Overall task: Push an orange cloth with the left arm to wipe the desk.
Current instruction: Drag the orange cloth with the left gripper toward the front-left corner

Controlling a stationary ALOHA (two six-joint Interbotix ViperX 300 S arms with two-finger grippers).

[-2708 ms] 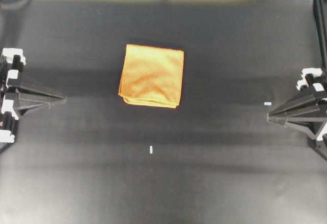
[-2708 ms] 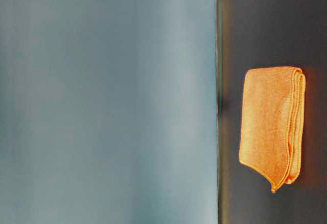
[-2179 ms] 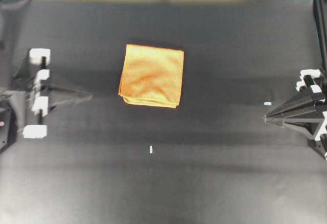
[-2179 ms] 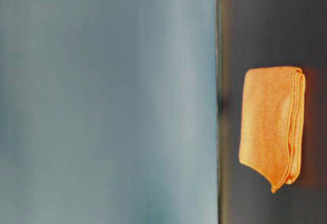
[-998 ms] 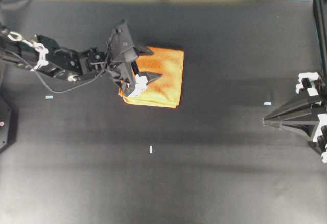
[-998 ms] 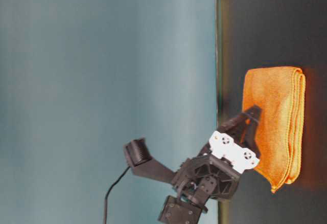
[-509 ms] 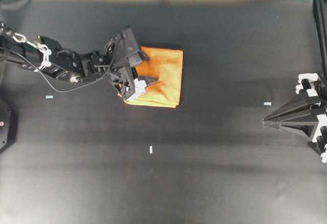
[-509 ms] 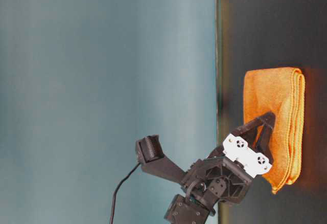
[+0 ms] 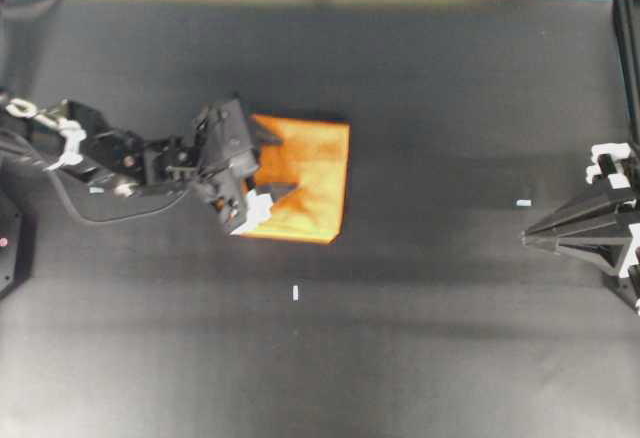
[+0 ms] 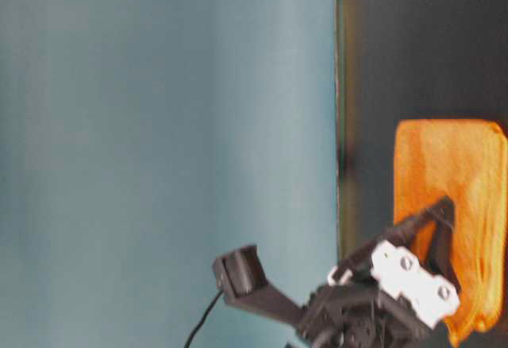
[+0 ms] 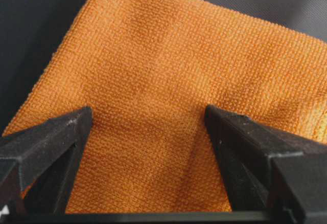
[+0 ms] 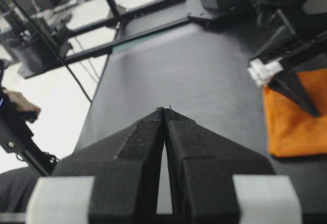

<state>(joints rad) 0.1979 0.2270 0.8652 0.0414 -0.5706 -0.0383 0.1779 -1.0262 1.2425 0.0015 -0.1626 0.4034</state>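
Overhead, the folded orange microfibre cloth is seen left of centre on the matte black desk, the black left gripper pressed onto it, prongs spread. In the right wrist view, the right gripper is shown with tips together.

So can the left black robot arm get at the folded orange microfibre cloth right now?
Probably yes: the left gripper stands open with both fingertips pressing on the folded orange cloth, and nothing on the matte black desk blocks it.

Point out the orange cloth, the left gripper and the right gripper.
orange cloth (image 9: 312,173), overhead view, bare right half.
left gripper (image 9: 275,164), overhead view, between its spread fingertips.
right gripper (image 12: 164,109), right wrist view, closed tips.
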